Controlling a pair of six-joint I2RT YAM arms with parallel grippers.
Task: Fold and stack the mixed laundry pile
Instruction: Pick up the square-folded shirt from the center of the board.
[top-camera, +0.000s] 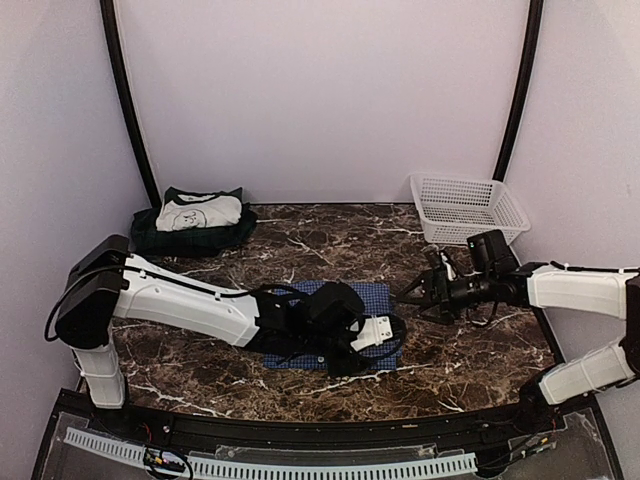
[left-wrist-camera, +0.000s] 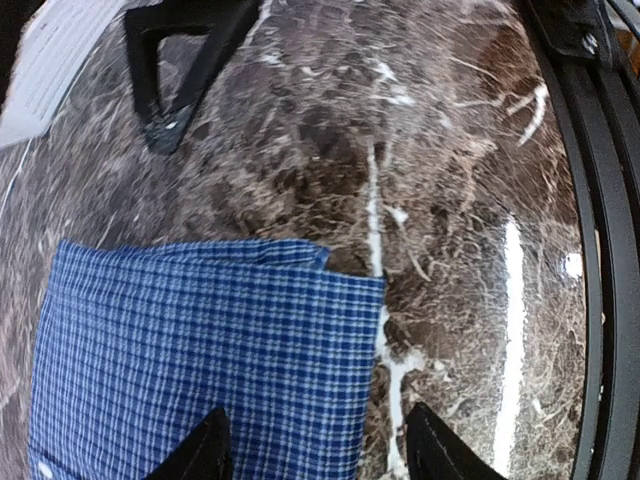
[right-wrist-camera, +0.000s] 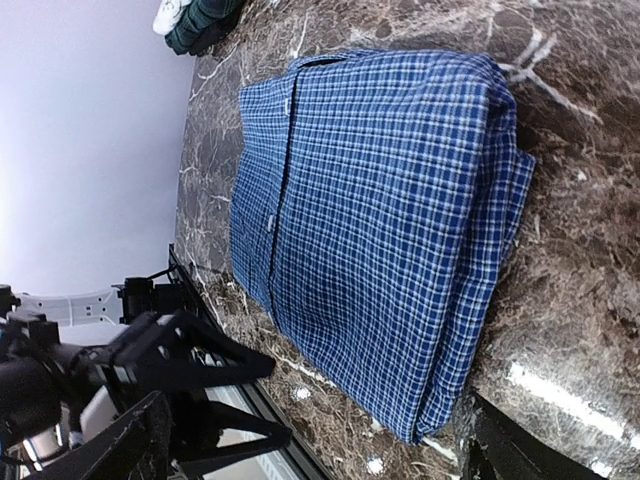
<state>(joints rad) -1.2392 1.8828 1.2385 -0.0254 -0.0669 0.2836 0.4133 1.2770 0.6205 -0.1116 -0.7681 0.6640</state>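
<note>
**Near edge.** Black rail with a white perforated strip (top-camera: 300, 465); both arm bases sit behind it.

**Blue-and-white check shirt** (right-wrist-camera: 380, 210). Lies flat on the near-middle of the tabletop (top-camera: 330, 240), folded into a neat rectangle with the button placket showing on top. Folding judged done for this piece. It lies well apart from the other garments, so stacking appears to be left.

**Left gripper** (left-wrist-camera: 318, 452). Low over the shirt's corner, fingers apart, one tip above the cloth and the other above bare stone. Nothing held.

**Right gripper** (right-wrist-camera: 320, 445). Just off the shirt's right edge, fingers spread wide, empty.

**Stack, far left corner.** White garment with dark green trim (top-camera: 197, 212), folded, resting on a dark green garment (top-camera: 150, 238). Both judged finished. No loose, unfolded laundry is in view.

**White lattice basket** (top-camera: 480, 228). Far right, upright, no contents visible.

**Surface.** Dark brown marble-pattern top with white veins, glossy, showing light reflections.

**Room.** Plain pale walls (top-camera: 320, 90) on three sides; two black curved poles (top-camera: 125, 90) rise at the back corners.
</note>
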